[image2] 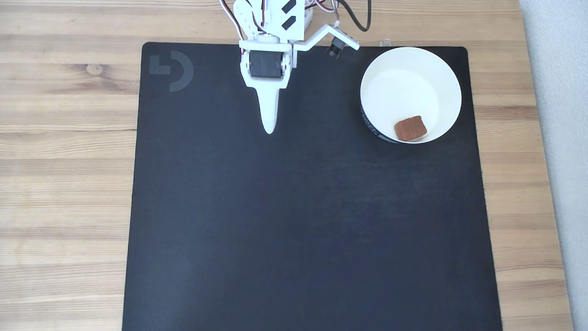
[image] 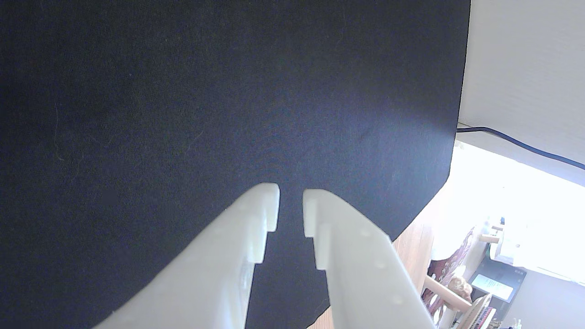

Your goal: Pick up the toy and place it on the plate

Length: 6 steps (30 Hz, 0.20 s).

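In the fixed view the reddish-brown toy (image2: 410, 128) lies inside the round white plate (image2: 398, 86), against its near rim, at the mat's far right corner. My white gripper (image2: 269, 128) hangs over the far middle of the black mat (image2: 298, 220), well to the left of the plate and apart from it. The wrist view has the gripper (image: 291, 194) over bare mat (image: 183, 114). Its two fingertips stand a narrow slit apart with nothing between them.
The mat rests on a wooden table (image2: 64, 161) whose planks show on the left and right. A grey strip (image2: 565, 138) runs along the table's right edge. The wrist view catches a dark cable (image: 521, 145) and room furniture beyond the mat's edge.
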Motion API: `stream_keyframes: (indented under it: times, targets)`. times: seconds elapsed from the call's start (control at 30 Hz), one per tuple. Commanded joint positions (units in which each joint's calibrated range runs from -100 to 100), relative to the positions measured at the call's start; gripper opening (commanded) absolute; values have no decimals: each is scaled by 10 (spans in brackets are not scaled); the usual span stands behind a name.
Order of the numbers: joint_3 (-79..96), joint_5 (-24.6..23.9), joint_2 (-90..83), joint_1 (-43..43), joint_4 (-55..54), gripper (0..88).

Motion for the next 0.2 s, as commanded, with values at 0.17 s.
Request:
stream_keyframes:
  times: [0.17]
  targets:
    - [7,1,-7,0,5,29]
